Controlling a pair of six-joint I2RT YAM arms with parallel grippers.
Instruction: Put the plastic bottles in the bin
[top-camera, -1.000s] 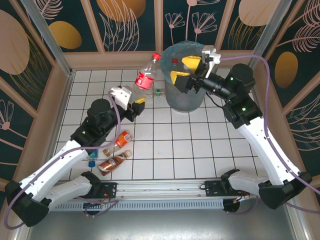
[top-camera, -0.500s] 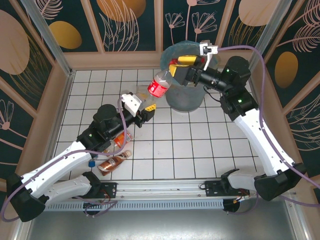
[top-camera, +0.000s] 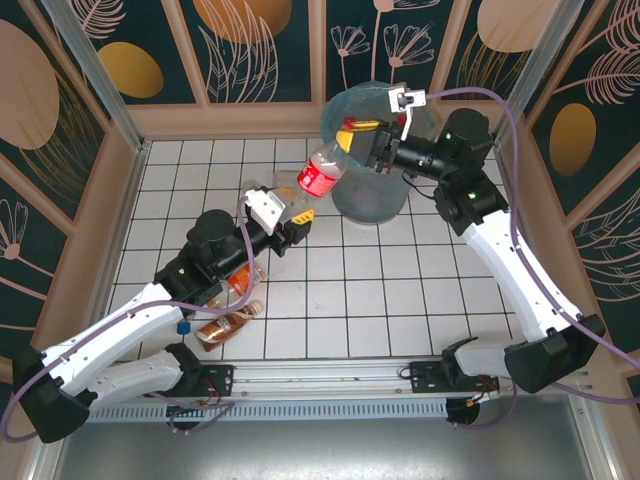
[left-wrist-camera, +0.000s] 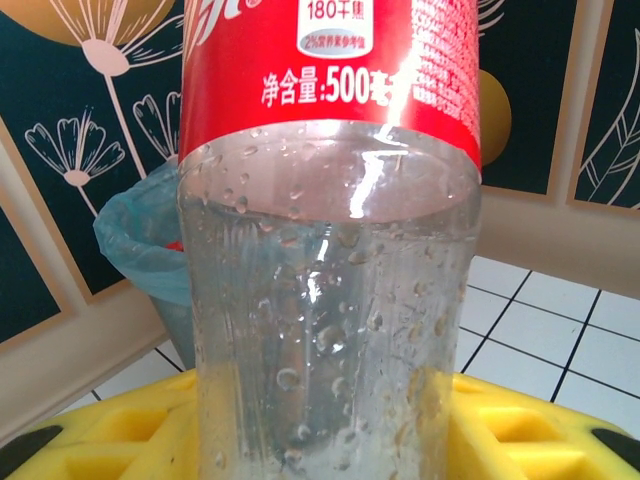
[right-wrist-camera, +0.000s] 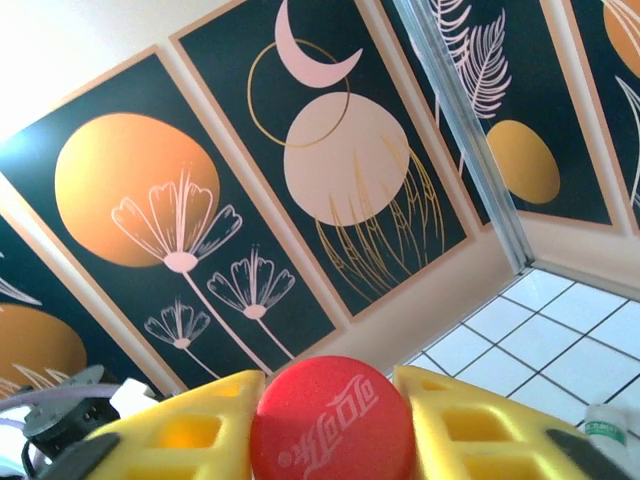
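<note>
In the top external view, the left gripper (top-camera: 298, 212) is closed partway around the lower end of a clear red-labelled bottle (top-camera: 319, 177). The bottle is held off the floor, slanting up and to the right toward the bin (top-camera: 378, 205). The right gripper (top-camera: 356, 138) reaches in from the right above the bin's near rim, and its yellow fingers are closed on the bottle's red cap (top-camera: 346, 139), so both arms have hold of the same bottle. The bin stands near the back wall of the tiled floor (top-camera: 400, 290), lined with a light-blue bag. Beside the left arm, an orange bottle (top-camera: 241, 281) and a brown bottle (top-camera: 226, 326) lie on the tiles, well apart from the bin. In the left wrist view, the red-labelled bottle (left-wrist-camera: 330, 300) stands upright between the yellow pads (left-wrist-camera: 120, 432), its base wedged between them and droplets clinging to the inside of its clear wall. The bin (left-wrist-camera: 140, 245) is behind it on the left. In the right wrist view, the right gripper (right-wrist-camera: 333, 432) has a yellow finger pressed against each side of the round red cap (right-wrist-camera: 333, 418), which faces the camera.
</note>
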